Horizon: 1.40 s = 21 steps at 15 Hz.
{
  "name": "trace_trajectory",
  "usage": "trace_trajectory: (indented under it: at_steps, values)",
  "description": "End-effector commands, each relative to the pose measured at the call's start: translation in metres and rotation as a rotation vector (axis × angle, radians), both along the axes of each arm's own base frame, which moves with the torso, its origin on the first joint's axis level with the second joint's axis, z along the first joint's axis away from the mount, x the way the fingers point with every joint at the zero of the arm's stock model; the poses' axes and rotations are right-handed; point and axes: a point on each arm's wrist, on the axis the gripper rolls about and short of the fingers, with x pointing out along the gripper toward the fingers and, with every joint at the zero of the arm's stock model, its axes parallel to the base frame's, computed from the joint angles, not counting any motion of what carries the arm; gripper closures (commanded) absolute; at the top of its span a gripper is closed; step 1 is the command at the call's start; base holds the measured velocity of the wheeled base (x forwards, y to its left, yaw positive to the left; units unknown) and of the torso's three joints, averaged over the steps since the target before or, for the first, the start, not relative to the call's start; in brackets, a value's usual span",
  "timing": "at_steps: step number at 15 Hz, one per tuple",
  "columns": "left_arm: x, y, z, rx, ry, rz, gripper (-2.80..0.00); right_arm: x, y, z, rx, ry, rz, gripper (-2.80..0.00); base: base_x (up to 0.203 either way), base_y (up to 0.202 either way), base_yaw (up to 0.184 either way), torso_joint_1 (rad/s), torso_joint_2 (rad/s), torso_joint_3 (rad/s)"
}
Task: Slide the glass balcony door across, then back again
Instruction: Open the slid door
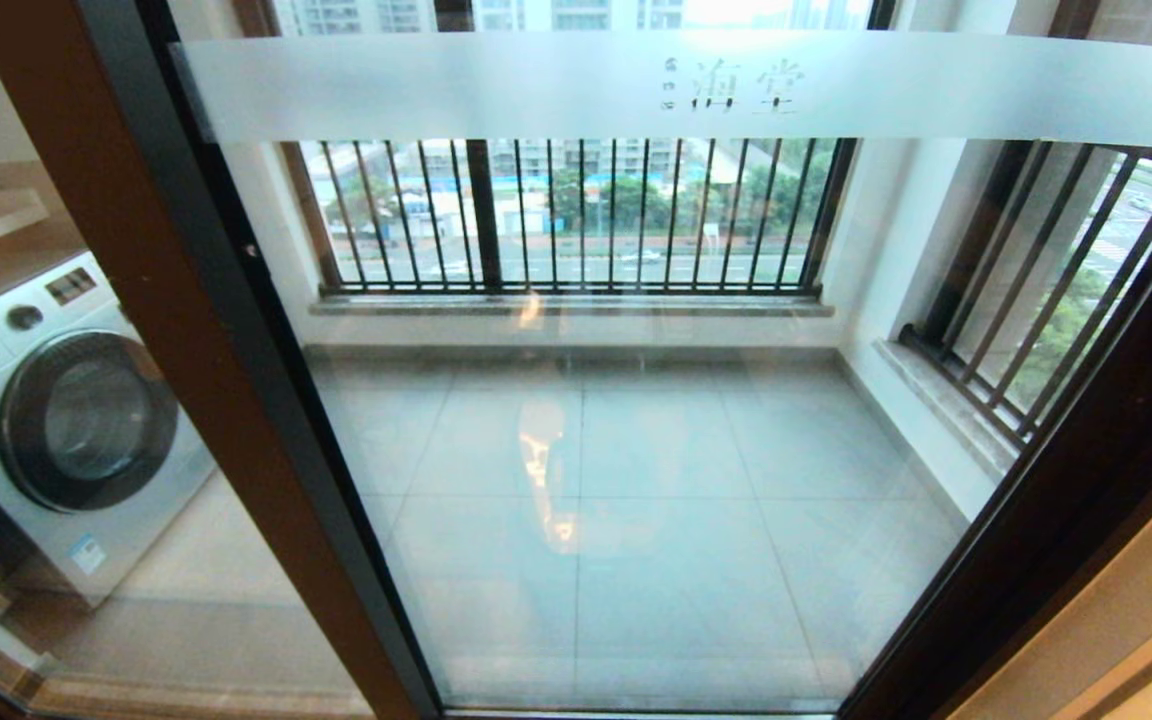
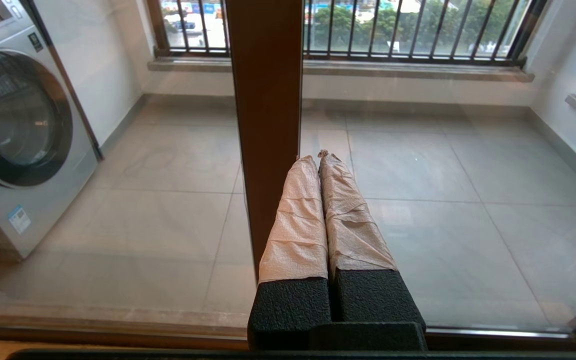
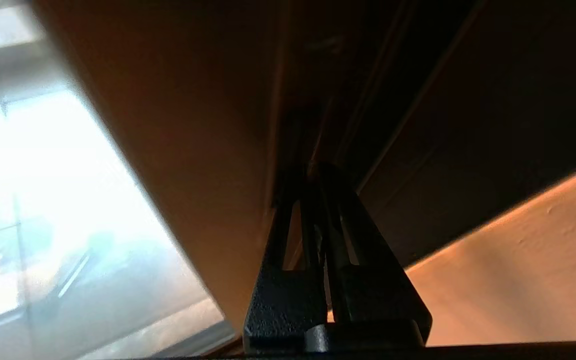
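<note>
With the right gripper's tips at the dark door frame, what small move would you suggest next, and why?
Probably a short sideways push. The right gripper is shut, its tips against the dark stile of the glass balcony door, and the head view shows the lettered panel spanning the opening up to the right frame. The left gripper, shut, is parked facing the brown frame.

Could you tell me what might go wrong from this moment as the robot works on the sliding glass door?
1. The right end effector is shut, its tips pressed into a dark channel of the glass balcony door frame; they might slip out or jam as the panel slides.
2. That contact is outside the head view, so a slip could go unnoticed.
3. The left end effector, shut, points near the brown stile; a moving panel might brush it.
</note>
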Motion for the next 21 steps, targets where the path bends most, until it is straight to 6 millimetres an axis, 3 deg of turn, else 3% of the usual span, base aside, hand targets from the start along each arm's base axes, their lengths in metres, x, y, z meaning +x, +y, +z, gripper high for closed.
trace_trajectory:
  at_steps: [1,15,21]
  values:
    - [0.003,0.000,-0.009,0.000,0.035,0.000,0.00,0.006,-0.004,-0.007,0.006,0.012,-0.002,0.00,0.000,0.000,0.000,0.000,0.00,0.000]
    - [0.003,0.000,-0.009,0.000,0.034,0.000,0.00,0.025,-0.002,-0.022,-0.005,-0.005,0.026,0.00,0.000,0.000,0.000,0.000,0.00,0.000]
    - [0.003,0.000,-0.009,0.000,0.034,0.000,0.00,0.027,0.013,-0.025,0.000,0.002,0.064,0.00,0.000,0.000,0.000,0.000,0.00,0.000]
